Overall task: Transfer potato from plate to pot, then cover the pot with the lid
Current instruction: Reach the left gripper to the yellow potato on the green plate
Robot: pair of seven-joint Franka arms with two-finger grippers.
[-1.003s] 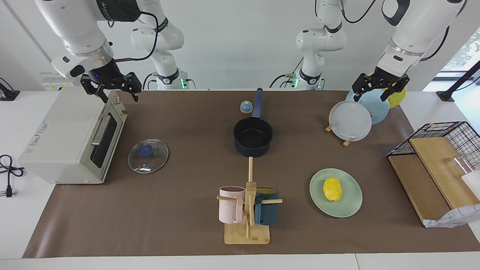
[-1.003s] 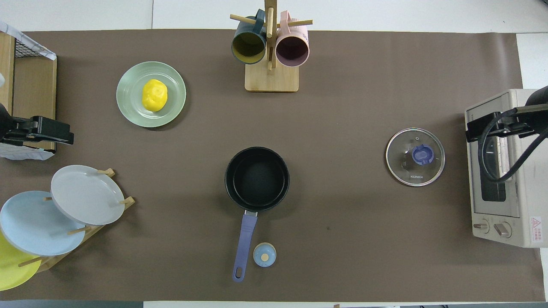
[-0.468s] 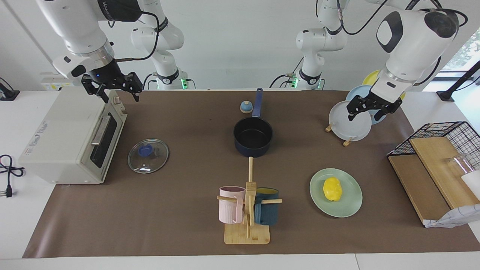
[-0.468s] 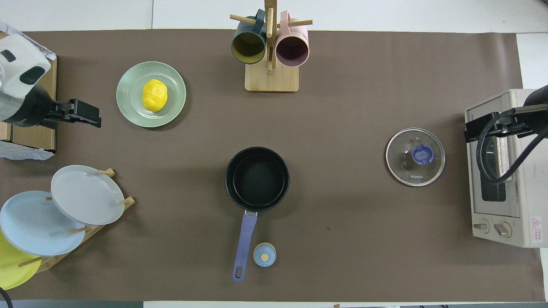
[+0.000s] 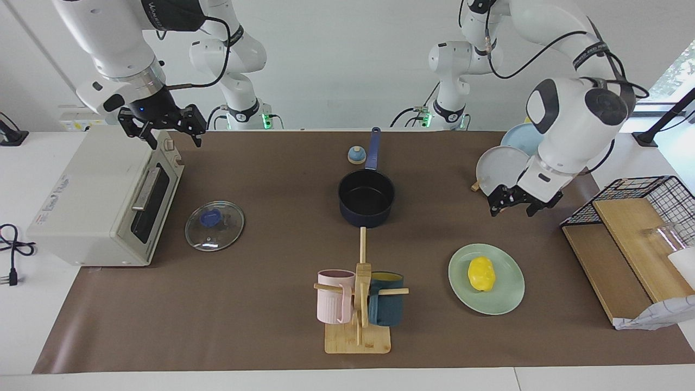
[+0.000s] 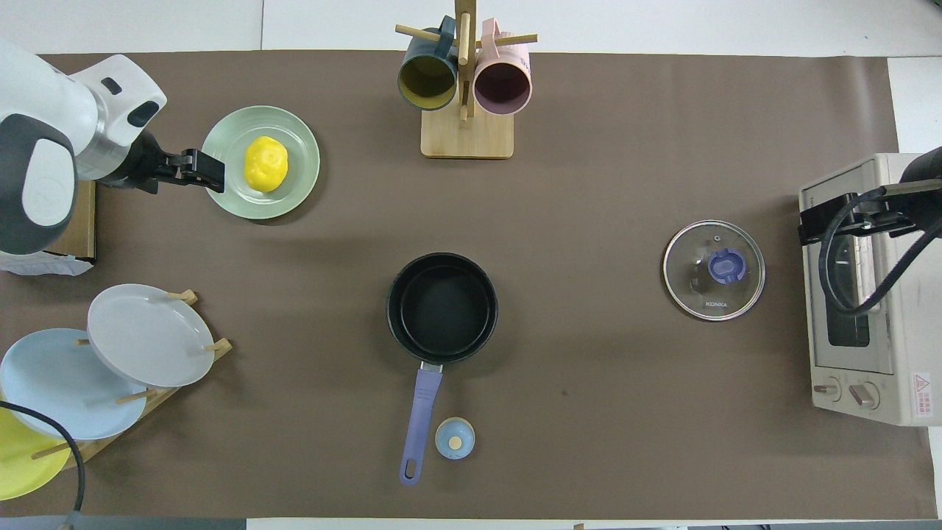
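The yellow potato [image 5: 481,273] [image 6: 266,163] lies on the mint-green plate [image 5: 507,297] [image 6: 294,193], toward the left arm's end of the table. My left gripper [image 5: 511,210] [image 6: 219,166] hangs open and empty over the mat by the plate's rim, above the potato's level. The dark blue pot [image 5: 365,217] [image 6: 441,308] stands empty mid-table, its handle pointing toward the robots. The glass lid [image 5: 214,225] [image 6: 714,270] lies flat on the mat toward the right arm's end. My right gripper [image 5: 174,142] [image 6: 808,224] waits, open, over the toaster oven.
A toaster oven [image 5: 103,201] stands beside the lid. A mug tree [image 5: 359,326] with a pink and a teal mug is farther from the robots than the pot. A plate rack [image 5: 502,206], a small blue dome [image 5: 356,155] and a wire basket [image 5: 646,190] also stand here.
My left arm has swung down toward the mint-green plate, its gripper staying open. The right arm has barely moved.
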